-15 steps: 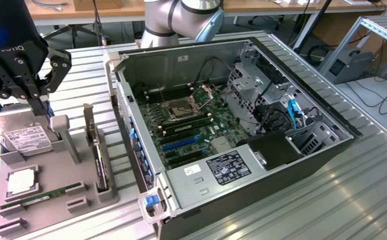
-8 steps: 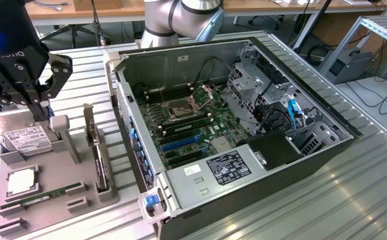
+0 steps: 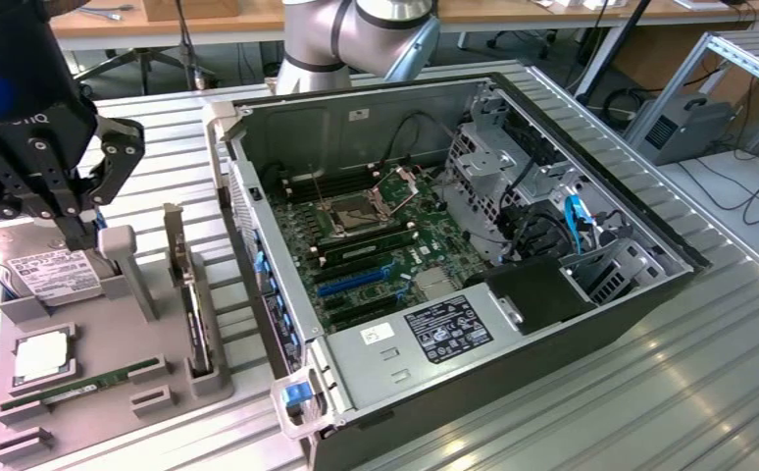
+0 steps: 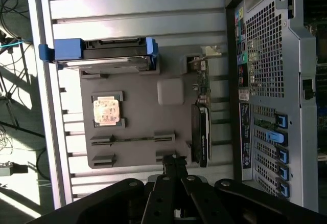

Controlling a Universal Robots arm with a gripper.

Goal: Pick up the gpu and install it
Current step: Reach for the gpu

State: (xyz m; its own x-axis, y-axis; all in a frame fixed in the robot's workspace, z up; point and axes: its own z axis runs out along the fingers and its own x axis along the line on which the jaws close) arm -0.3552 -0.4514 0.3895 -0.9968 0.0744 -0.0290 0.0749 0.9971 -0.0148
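One step in hand: pickup, not yet begun. Gripper (image 3: 81, 234) fingers pressed together, empty, hovering over grey tray (image 3: 125, 343). Gpu (image 3: 194, 304) upright on edge in tray slot, exterior view 4 o'clock from gripper, untouched. Grasp likely calls for fingers spread, centred over card's top edge.

Jaws together and empty, tips downward, at the exterior view's far left; arm (image 3: 353, 29) behind.

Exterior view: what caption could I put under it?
Shut claw hovers above the tray where the gpu stands on edge, beside the open case.
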